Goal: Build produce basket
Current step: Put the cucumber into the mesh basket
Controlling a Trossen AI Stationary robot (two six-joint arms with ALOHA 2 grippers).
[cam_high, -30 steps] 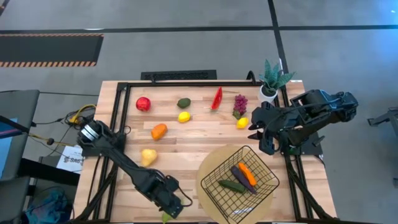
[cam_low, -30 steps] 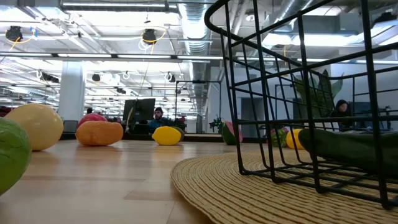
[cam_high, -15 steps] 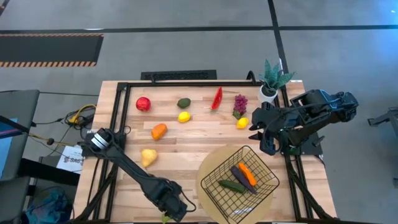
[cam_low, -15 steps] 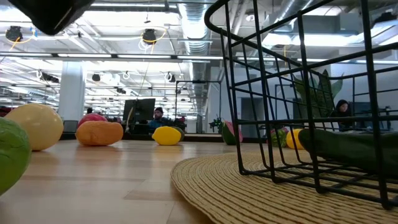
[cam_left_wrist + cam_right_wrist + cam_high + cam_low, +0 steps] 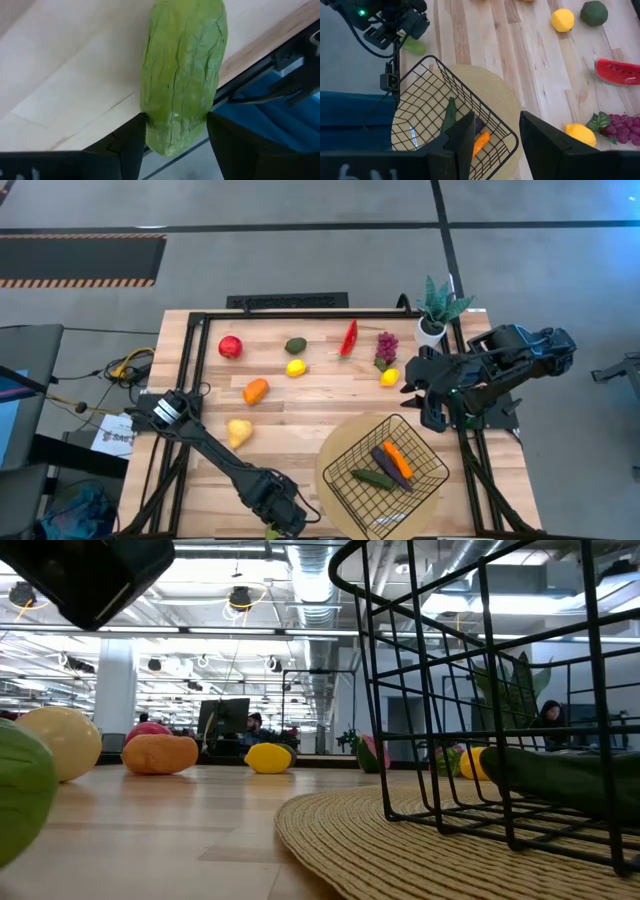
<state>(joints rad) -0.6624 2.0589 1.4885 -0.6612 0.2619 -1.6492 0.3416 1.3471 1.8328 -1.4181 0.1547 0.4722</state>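
Wooden counter is still mostly covered: only a carrot, aubergine and cucumber sit in my black wire-mesh basket; apple, lemons, pear and the rest wait outside. My left pincer is part open around a wrinkly green cucumber at the counter's near edge. My right pincer hovers apart, empty.

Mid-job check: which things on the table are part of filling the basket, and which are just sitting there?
Job:
basket holding carrot, aubergine, cucumber
left gripper around green cucumber
apple, avocado, lemons, orange, pear, watermelon slice, grapes

Lying about:
potted plant
round mat
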